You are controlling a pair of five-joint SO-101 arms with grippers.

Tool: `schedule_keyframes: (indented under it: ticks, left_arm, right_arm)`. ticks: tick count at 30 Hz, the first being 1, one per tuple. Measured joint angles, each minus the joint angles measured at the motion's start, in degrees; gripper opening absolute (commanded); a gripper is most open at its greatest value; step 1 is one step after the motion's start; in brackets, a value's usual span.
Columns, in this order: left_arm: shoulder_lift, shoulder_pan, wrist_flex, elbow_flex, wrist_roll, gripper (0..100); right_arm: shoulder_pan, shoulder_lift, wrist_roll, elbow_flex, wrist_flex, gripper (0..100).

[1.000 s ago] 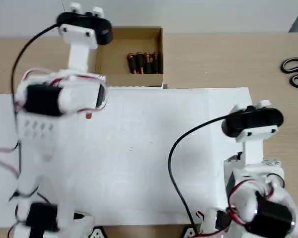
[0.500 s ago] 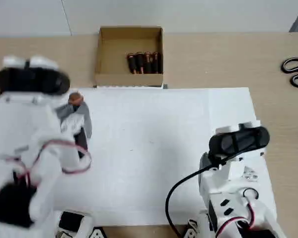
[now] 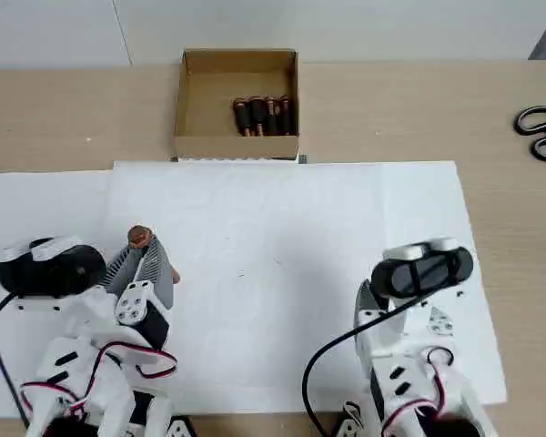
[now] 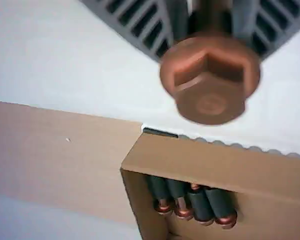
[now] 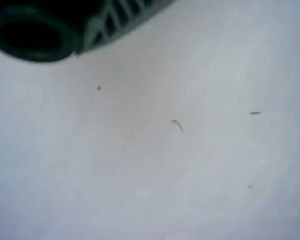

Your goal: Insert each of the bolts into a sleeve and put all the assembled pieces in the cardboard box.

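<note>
A copper bolt (image 3: 139, 237) with a hex head (image 4: 210, 77) sticks out from my left gripper (image 3: 142, 250), which is shut on it above the front left of the white sheet. The cardboard box (image 3: 193, 100) stands at the back on the bare table, with several assembled pieces (image 3: 265, 116) lying side by side inside. The left wrist view faces the box wall (image 4: 205, 162) and those pieces (image 4: 192, 202). My right gripper (image 3: 366, 299) sits low at the front right, shut on a black sleeve (image 5: 32, 34) with its open end showing beside a grey ribbed finger (image 5: 115, 17).
A white sheet (image 3: 282, 264) covers most of the wooden table. Black scissors (image 3: 541, 132) lie at the far right edge. Cables trail from both arm bases at the front.
My left arm has drawn back from beside the box to the front left, carrying the bolt. My right arm has also pulled back toward the front edge.
</note>
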Motion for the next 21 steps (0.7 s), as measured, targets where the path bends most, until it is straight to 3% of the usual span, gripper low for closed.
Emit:
schedule_keyframes:
  ticks: [5, 14, 21]
  left_arm:
    - [-1.58, 0.00, -1.76, 5.36, 3.43, 1]
    - [-1.76, 0.26, -19.60, 16.62, 3.96, 1]
    - [-1.76, 9.32, -22.59, 18.90, 4.40, 1]
  right_arm:
    - [-2.11, -0.09, 0.00, 7.47, -7.91, 0.3]
    - [-23.03, -0.09, 0.00, 16.00, -17.49, 0.3]
    - [-28.13, 0.00, 0.00, 20.92, -22.77, 0.3]
